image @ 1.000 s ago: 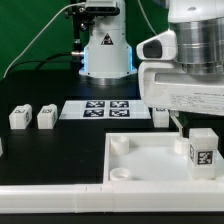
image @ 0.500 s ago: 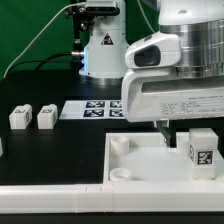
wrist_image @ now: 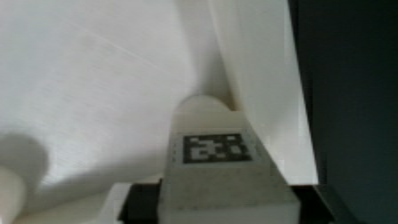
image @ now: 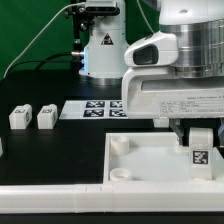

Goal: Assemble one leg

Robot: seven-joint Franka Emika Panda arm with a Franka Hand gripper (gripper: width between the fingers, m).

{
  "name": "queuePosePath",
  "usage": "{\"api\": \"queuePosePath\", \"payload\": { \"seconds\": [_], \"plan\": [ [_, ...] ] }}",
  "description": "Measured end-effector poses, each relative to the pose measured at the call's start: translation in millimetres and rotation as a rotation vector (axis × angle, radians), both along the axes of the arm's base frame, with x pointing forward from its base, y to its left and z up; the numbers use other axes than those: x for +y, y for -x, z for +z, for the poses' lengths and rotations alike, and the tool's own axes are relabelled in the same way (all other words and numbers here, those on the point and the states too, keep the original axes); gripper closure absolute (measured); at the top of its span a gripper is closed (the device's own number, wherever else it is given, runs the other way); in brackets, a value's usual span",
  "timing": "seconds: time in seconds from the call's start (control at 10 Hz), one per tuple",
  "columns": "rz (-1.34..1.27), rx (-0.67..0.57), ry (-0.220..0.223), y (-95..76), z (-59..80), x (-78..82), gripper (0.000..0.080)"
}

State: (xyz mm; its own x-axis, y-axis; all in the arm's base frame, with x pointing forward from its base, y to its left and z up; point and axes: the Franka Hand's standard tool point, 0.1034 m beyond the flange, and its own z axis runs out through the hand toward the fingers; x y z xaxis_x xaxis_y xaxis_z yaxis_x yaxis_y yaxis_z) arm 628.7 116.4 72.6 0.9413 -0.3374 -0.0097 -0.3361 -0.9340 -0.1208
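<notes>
The leg (image: 203, 150) stands upright on the large white panel (image: 150, 158), at the corner near the exterior view's right edge, its marker tag facing the camera. The gripper (image: 197, 131) is down around the leg's top; in the wrist view the leg (wrist_image: 221, 140) runs straight out between the two dark fingers (wrist_image: 143, 199), which sit close against its sides. It looks pinched, though actual contact is hard to confirm from these views.

Judging by this, the leg is placed at its corner socket but may not be fully seated or twisted home; that final fastening seems to be what is left. The other corner sockets in view, such as the one at the front (image: 121, 174), are bare.

Two more spare legs (image: 19, 117) (image: 46, 117) wait near the table's left edge in the exterior view. The marker board (image: 95, 109) lies flat behind the panel. The table (image: 40, 150) is black, and the arm's white base (image: 105, 50) stands at the back.
</notes>
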Motion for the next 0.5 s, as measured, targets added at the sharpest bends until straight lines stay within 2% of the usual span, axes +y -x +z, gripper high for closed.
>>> {"api": "queuePosePath", "payload": {
  "seconds": [0.5],
  "plan": [
    [-0.632, 0.115, -0.023, -2.8, -0.5, 1.5, 0.0506]
  ]
}}
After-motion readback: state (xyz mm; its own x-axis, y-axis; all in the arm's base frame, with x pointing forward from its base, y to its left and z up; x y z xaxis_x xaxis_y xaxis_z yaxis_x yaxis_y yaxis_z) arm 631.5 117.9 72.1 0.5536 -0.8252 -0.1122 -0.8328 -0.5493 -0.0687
